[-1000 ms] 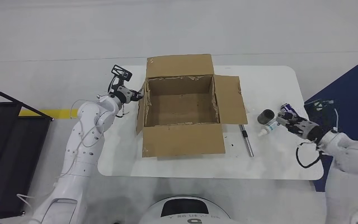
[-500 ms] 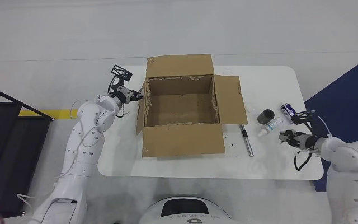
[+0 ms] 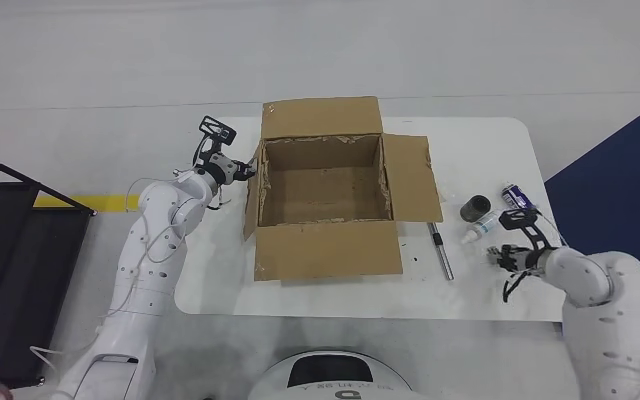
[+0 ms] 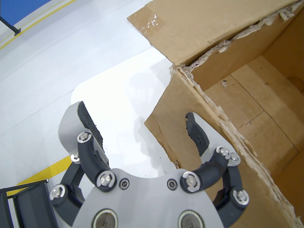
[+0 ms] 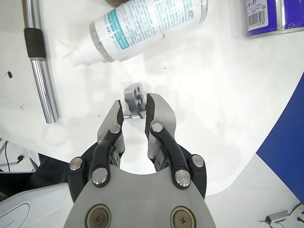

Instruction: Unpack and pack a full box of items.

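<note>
The open cardboard box [image 3: 325, 190] stands in the middle of the white table [image 3: 480, 290], and its inside looks empty [image 4: 256, 110]. My left gripper [image 3: 243, 170] is open at the box's left side, with the corner of the side flap [image 4: 163, 129] between its fingers [image 4: 197, 136]. Near the table's front right edge my right gripper [image 3: 503, 255] is opening to release a small metal bracket [image 5: 133, 100], which rests low on the table surface.
To the right of the box lie a metal rod [image 3: 441, 250] with a black band [image 5: 35, 42], a clear bottle [image 5: 147, 22] on its side, a dark cylinder [image 3: 474, 208] and a blue can [image 3: 516, 196]. A dark rack [image 3: 30, 260] stands left of the table.
My right gripper moved away from the blue can toward the table's front edge and came down with the small metal bracket. The left arm and box stayed still.
</note>
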Controlling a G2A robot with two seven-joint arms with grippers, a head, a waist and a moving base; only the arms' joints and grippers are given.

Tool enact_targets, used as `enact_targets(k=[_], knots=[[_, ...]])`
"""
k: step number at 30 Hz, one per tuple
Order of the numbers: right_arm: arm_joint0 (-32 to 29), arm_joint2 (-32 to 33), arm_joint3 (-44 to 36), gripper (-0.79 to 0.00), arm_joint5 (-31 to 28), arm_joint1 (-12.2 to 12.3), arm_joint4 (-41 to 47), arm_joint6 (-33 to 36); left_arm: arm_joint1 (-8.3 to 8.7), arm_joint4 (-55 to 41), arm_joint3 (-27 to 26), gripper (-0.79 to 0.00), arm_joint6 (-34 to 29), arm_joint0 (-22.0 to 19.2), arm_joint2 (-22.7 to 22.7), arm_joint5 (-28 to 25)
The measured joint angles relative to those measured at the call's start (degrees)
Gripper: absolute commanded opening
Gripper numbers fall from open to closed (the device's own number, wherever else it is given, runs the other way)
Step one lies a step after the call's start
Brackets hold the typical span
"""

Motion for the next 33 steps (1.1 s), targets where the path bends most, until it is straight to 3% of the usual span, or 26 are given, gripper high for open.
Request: enact_targets(k=[2, 5, 7, 8, 13, 33], knots=[[0.4, -0.5, 0.0, -0.505, 1.0, 0.1, -0.6, 0.2, 0.0, 0.0, 0.0, 0.0, 0.0, 0.0, 0.0, 0.0], [0.2, -0.1, -1.3, -0.406, 1.6, 0.3, -0.6, -0.1, 0.0, 0.0, 0.0, 0.0, 0.0, 0.0, 0.0, 0.0], [-0.8, 1.6, -3.3, -0.083, 1.9, 0.4, 1.1, -1.8, 0.0, 0.0, 0.0, 0.0, 0.0, 0.0, 0.0, 0.0], [-1.4, 2.8, -4.5, 0.0, 2.3, 0.4, 2.0, -2.9, 0.0, 0.0, 0.0, 0.0, 0.0, 0.0, 0.0, 0.0], [-4.9, 9.0, -10.3, 0.0, 4.9, 0.2, 9.4, -11.0, 0.0, 0.0, 0.0, 0.0, 0.0, 0.0, 0.0, 0.0], [-4.8, 8.8, -9.9, 0.0, 4.8, 0.2, 8.5, -10.3, 0.0, 0.0, 0.0, 0.0, 0.0, 0.0, 0.0, 0.0]])
